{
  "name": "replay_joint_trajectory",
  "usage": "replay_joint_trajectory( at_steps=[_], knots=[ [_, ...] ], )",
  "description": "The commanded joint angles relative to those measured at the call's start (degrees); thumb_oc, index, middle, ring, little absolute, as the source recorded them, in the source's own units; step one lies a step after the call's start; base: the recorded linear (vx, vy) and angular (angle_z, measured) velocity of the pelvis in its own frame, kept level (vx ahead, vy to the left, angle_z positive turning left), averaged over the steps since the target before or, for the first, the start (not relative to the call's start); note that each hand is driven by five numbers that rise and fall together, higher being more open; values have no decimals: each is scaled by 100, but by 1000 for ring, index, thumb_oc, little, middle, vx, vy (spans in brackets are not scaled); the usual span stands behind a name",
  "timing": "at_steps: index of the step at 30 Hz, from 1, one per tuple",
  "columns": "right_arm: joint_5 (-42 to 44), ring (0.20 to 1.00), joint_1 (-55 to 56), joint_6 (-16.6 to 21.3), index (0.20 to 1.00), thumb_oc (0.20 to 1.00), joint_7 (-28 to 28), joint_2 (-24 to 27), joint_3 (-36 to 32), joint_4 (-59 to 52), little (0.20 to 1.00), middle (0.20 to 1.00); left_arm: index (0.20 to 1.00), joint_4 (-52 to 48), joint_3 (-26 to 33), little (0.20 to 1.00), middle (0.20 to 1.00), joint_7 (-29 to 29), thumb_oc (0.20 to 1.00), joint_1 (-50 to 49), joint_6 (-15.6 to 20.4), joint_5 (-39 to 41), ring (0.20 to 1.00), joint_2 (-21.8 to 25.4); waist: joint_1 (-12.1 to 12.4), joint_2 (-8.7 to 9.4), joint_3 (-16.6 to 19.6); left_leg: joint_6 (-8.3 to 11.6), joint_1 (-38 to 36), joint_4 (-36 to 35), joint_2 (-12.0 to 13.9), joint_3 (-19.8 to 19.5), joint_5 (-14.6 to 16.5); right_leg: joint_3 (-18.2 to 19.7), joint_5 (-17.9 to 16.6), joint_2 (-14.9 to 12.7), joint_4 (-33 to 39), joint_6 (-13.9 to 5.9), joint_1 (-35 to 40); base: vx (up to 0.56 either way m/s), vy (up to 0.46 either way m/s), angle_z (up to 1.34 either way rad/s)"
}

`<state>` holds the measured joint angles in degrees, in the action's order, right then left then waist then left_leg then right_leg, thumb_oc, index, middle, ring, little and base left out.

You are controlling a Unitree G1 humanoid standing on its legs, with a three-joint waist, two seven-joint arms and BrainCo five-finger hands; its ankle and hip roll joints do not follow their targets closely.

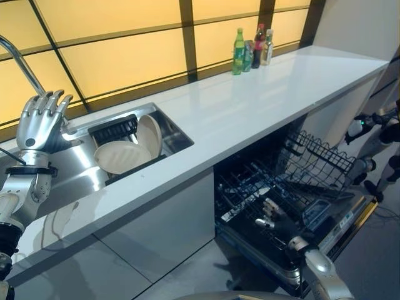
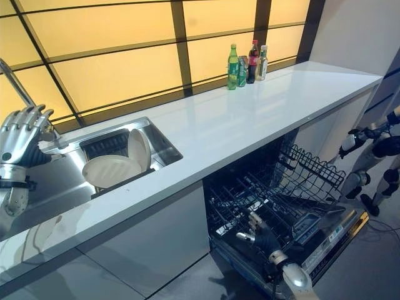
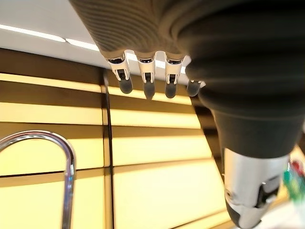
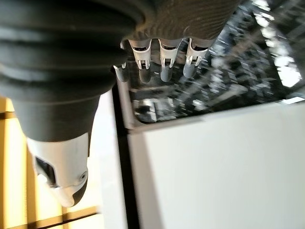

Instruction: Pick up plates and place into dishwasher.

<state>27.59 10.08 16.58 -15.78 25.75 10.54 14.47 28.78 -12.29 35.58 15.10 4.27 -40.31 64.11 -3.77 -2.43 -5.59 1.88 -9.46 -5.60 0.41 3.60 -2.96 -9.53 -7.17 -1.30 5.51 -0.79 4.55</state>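
Plates (image 1: 128,152): two pale ones in the sink (image 1: 75,178) — one lying flat, one leaning upright just behind it, against a dark rack (image 1: 114,129).
Left hand (image 1: 39,120): I have it raised over the sink's left end near the tap (image 3: 57,157), fingers (image 3: 147,86) straight and spread, holding nothing.
Right hand (image 2: 257,234): low over the open dishwasher (image 1: 294,200), fingers loosely extended, empty.
Dishwasher: door down, lower rack pulled out; I can't make out any plates in it.
Progress: as I judge it, nothing loaded — both plates are left to lift and rack.
Worktop (image 1: 250,106): bottles (image 1: 252,49) at the far end, well apart from the work.
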Motion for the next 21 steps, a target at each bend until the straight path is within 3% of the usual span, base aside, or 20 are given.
replay_joint_trajectory(
  at_steps=[1, 12, 21],
  knots=[
    [413, 1000, -635, 478, 1000, 1000, -125, 297, -82, -684, 1000, 1000, 1000, 239, -74, 1000, 1000, -180, 1000, 380, -304, -500, 1000, 196, -192, -81, -392, -162, 24, 195, -157, 161, 668, 231, 710, -348, -196, -524, 226, 4, 96, -15],
    [719, 1000, -989, 451, 1000, 1000, -179, 638, -152, -879, 1000, 1000, 1000, 1049, -942, 1000, 1000, -907, 1000, 960, -358, -1124, 1000, -43, -287, -105, -443, -180, 184, 237, -221, 268, 604, 285, 608, -395, -143, -567, 88, -1, 74, -7],
    [828, 1000, -1133, 594, 1000, 1000, -77, 850, -90, -876, 1000, 1000, 1000, 1392, -1461, 1000, 1000, -1674, 1000, 1271, -615, -1505, 1000, -104, -340, -90, -601, -182, 392, 288, -230, 337, 545, 302, 524, -412, -159, -598, -126, -63, 33, -4]
  ],
)
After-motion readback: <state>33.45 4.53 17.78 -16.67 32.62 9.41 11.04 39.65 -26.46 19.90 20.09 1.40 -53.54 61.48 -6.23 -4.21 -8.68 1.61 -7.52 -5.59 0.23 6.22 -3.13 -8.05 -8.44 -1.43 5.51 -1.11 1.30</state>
